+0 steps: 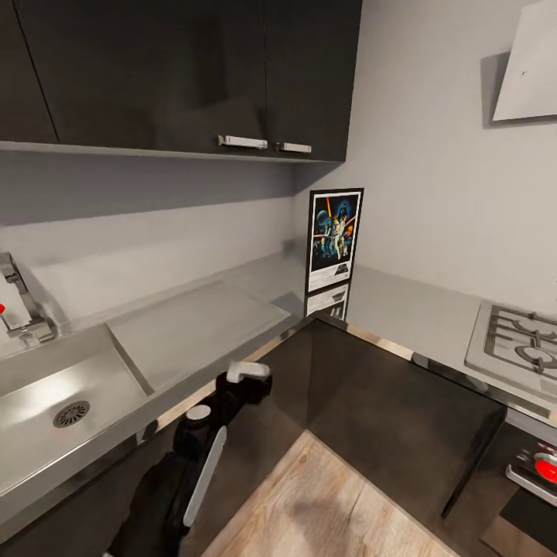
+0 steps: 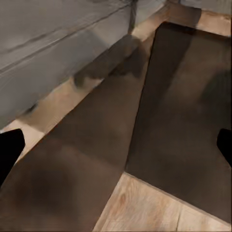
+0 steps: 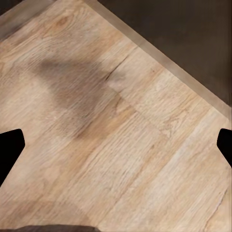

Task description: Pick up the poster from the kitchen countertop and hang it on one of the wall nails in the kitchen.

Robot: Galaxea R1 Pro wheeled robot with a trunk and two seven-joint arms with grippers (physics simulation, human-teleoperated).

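Poster (image 1: pixel 335 240) is standing upright in the head view at one o'clock, in the worktop (image 1: pixel 201 317) corner against the wall; my left arm (image 1: pixel 205 449) is hanging at seven o'clock. Left claw (image 2: pixel 116 147) is gaping wide over dark cabinet fronts (image 2: pixel 183 121). Right claw (image 3: pixel 116 145) is spreading wide above wood floor (image 3: pixel 121 125).
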